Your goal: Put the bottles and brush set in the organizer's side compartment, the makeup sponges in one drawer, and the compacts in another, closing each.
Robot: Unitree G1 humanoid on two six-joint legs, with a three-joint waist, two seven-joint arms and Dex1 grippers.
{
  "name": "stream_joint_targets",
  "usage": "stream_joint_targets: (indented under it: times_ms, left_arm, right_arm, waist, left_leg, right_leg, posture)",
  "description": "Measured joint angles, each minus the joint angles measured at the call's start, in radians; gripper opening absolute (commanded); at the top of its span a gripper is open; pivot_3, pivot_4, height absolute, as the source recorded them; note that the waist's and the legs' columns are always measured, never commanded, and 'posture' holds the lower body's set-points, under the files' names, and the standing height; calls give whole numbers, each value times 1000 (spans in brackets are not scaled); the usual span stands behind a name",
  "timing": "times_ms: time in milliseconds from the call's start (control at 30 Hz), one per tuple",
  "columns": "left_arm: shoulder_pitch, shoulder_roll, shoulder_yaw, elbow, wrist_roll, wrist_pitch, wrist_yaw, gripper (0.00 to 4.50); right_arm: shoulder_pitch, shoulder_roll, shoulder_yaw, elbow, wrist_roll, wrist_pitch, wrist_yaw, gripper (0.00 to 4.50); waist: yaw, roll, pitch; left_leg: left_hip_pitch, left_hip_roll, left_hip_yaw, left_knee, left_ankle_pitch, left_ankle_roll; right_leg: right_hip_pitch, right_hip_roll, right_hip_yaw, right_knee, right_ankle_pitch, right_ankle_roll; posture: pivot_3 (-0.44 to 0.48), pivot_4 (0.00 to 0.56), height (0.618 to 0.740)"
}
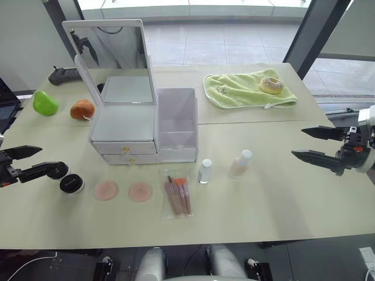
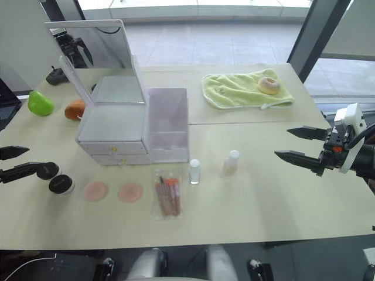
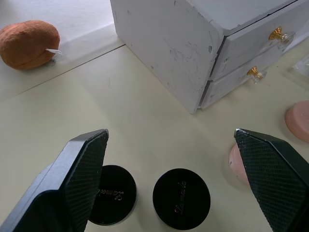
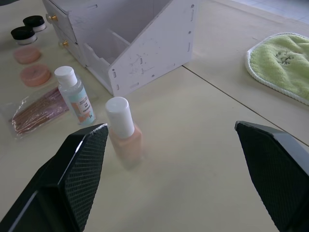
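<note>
- Pale beige table [image 1: 275, 193]; grey tiled floor + dark pillar behind. Green towel [image 1: 246, 89] w/ a donut-like thing [image 1: 271, 85] at far right; green thing [image 1: 44, 103] and orange thing [image 1: 82, 109] far left.
- Organizer [image 1: 126, 126] mid-table, mirror lid up, both drawers in; side compartment [image 1: 176, 123] on its right.
- In front, left to right: compacts [image 1: 64, 177], sponges [image 1: 123, 191], brush set [image 1: 177, 196], clear bottle [image 1: 204, 171], peach bottle [image 1: 240, 163]; all on table.
- Left gripper [image 1: 20, 162] at left edge, pointing inward, fingers spread wide, empty, lower finger by the compacts.
- Right gripper [image 1: 316, 144] at right edge, pointing inward, spread wide, empty, well apart from bottles.
- Left wrist view: both compacts [image 3: 159, 195] lie between the fingertips [image 3: 87, 159], lettering on lids; gold knobs [image 3: 277, 34].
- Right wrist view: peach bottle [image 4: 123, 133] near one finger [image 4: 87, 154].
</note>
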Motion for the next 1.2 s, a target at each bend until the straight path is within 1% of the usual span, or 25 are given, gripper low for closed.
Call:
stream_joint_targets:
  times_ms: [233, 400, 533, 633, 700, 833, 900, 967, 1033, 1100, 1200]
  left_arm:
    - [-2, 28, 3, 4, 1, 0, 1, 4500]
    - [-58, 42, 3, 76, 21, -42, 13, 4500]
    - [-84, 69, 4, 165, 48, -185, -23, 4500]
    - [-108, 94, 22, 243, 57, -345, -101, 4500]
    - [-118, 113, 22, 284, 63, -404, -139, 4500]
    - [-160, 115, 0, 347, 80, -458, -175, 4500]
    - [-238, 105, -25, 361, 74, -426, -179, 4500]
    - [-381, 51, -54, 343, 36, -300, -167, 4500]
    - [-444, 15, -93, 297, 13, -201, -163, 4500]
    - [-465, -9, -145, 214, -8, -97, -171, 4500]
    - [-475, -29, -234, 12, -47, 38, -199, 4500]
  right_arm:
    - [-2, 0, 1, 39, -10, -38, 3, 4450]
    - [-10, 0, 9, 43, -7, -31, -1, 4450]
    - [-11, 0, 23, 42, -6, -25, -1, 4450]
    - [-28, 1, 36, 42, -6, -24, -8, 4450]
    - [-45, 9, 37, 35, 8, -11, -24, 4450]
    - [-44, 18, 37, 6, 32, 17, -46, 4450]
    - [-46, 18, 36, -7, 62, 75, -63, 4450]
    - [-43, 17, 33, -38, 94, 142, -82, 4450]
    - [-29, 15, 32, -91, 120, 183, -91, 4450]
    - [2, 6, 24, -152, 151, 235, -111, 4450]
    - [89, -36, -24, -247, 176, 303, -139, 4450]
  waist:
    - [0, 0, 0]
    - [0, 0, 0]
    - [-1, 0, 0]
    - [-1, 0, 0]
    - [0, 1, 0]
    - [3, 1, 0]
    - [7, -1, 0]
    - [15, -2, -1]
    - [17, -2, -1]
    - [15, -3, -2]
    - [13, -4, -2]
  left_leg:
    - [0, 0, 0, 0, 0, 0]
    - [0, -1, 0, 0, 0, 0]
    - [0, 0, 0, 0, 0, 0]
    - [0, 0, 0, 0, 0, 0]
    - [0, 0, 1, 0, 0, 0]
    - [-1, 0, 1, 0, 0, 0]
    - [-1, 0, 0, 1, 0, 0]
    - [-2, 0, 0, 3, 0, 1]
    - [-2, -1, 0, 4, 0, 1]
    - [-3, -1, 0, 4, 0, 1]
    - [-3, -1, 0, 3, 0, 1]
  right_leg:
    - [0, 0, 0, 0, 0, 0]
    - [0, 0, 0, 0, 0, 0]
    - [-1, 1, 0, 0, 0, 0]
    - [-1, 0, 0, 0, 0, 0]
    - [-1, 0, 0, 0, 0, 0]
    - [-1, 0, 0, 0, 0, 0]
    - [0, 1, -2, 1, 0, 0]
    - [2, 1, -2, 0, 0, 1]
    - [2, 1, -1, 0, 0, 2]
    - [2, 1, 0, 1, -1, 3]
    - [2, 1, 0, 1, -1, 3]
  posture:
    - [0, 150, 740]
    - [0, 150, 740]
    - [0, 150, 740]
    - [0, 150, 740]
    - [0, 150, 740]
    - [0, 150, 740]
    - [0, 150, 740]
    - [0, 150, 740]
    - [0, 150, 740]
    - [0, 150, 740]
    - [0, 150, 740]
